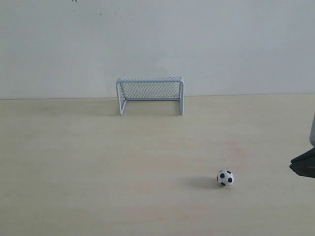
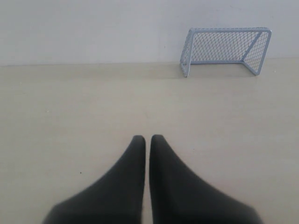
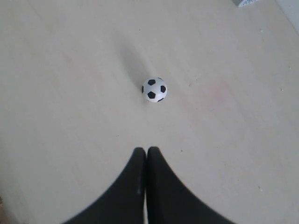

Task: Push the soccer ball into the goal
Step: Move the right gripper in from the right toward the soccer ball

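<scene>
The soccer ball (image 1: 225,177), white with black patches, rests on the pale wooden table toward the front right. It also shows in the right wrist view, soccer ball (image 3: 154,89), a short way beyond my right gripper (image 3: 146,150), which is shut and empty and does not touch it. In the exterior view only a dark piece of the right gripper (image 1: 304,164) enters at the right edge. The white-framed goal (image 1: 150,94) stands at the back against the wall, mouth facing forward. My left gripper (image 2: 147,138) is shut and empty, with the goal (image 2: 226,50) far ahead of it.
A plain white wall (image 1: 157,39) rises right behind the goal. The table (image 1: 98,162) is a bare light wooden surface between the ball and the goal. A corner of the goal frame (image 3: 245,3) peeks in at the edge of the right wrist view.
</scene>
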{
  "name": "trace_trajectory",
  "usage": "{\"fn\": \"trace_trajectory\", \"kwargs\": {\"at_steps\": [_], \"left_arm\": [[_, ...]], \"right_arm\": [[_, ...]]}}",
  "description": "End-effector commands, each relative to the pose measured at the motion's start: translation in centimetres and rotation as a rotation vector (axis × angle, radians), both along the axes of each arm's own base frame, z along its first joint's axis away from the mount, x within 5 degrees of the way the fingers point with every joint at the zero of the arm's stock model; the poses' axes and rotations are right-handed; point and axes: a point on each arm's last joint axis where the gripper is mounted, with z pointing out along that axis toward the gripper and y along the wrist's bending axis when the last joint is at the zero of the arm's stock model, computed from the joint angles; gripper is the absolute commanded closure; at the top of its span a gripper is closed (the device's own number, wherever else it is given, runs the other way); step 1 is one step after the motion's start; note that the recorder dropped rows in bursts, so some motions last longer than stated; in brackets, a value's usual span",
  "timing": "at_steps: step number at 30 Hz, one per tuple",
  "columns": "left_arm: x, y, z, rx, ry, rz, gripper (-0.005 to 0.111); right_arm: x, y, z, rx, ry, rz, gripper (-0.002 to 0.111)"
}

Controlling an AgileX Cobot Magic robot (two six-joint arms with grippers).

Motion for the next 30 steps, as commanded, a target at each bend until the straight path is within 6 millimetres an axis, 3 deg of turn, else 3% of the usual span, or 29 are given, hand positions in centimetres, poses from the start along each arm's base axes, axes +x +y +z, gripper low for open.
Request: {"fn": "trace_trajectory", "kwargs": {"at_steps": [1, 17, 30], "left_arm": [[0.0, 0.0, -0.1, 0.006, 0.002, -0.005, 0.102], [0.0, 0.0, -0.1, 0.006, 0.002, -0.005, 0.102], [0.0, 0.0, -0.1, 0.006, 0.002, -0.005, 0.102]], "right_arm": [[0.0, 0.0, 0.2, 0.01, 0.0, -0.004, 0.108], [0.7, 0.2, 0.8, 0.104, -0.045, -0.076, 0.108], [1.8, 0.1, 0.0, 0.112, -0.028, -0.122, 0.108]]}}
